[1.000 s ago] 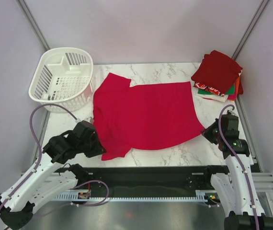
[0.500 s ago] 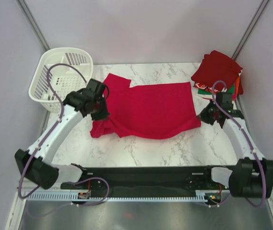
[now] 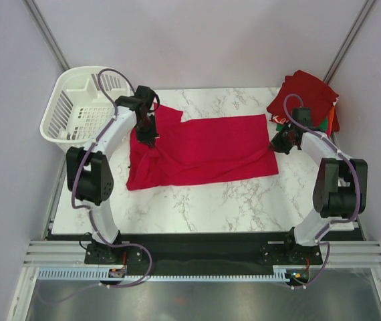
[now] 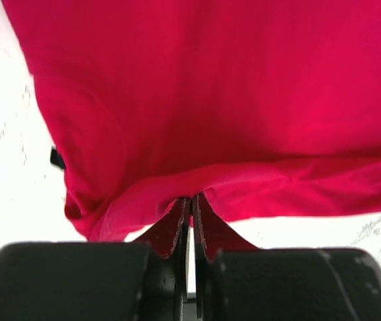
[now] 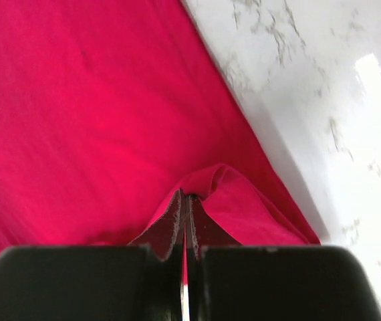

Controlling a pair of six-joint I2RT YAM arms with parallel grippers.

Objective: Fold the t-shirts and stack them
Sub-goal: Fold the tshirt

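Observation:
A bright red t-shirt [image 3: 204, 150] lies on the marble table, its near half folded up over the far half. My left gripper [image 3: 149, 137] is shut on the shirt's left side, pinching a fold of red cloth [image 4: 177, 194]. My right gripper [image 3: 275, 145] is shut on the shirt's right edge, pinching a ridge of red cloth [image 5: 214, 180]. A stack of folded t-shirts [image 3: 305, 103] sits at the far right, dark red on top, with green, white and orange edges under it.
A white plastic slatted basket [image 3: 87, 110] stands at the far left corner. Bare marble table [image 3: 210, 204] lies in front of the shirt. Grey walls and metal frame posts close in the sides.
Both grippers have carried the shirt's near edge away from me toward the far edge, folding the shirt in half. Both arms are now stretched far over the table.

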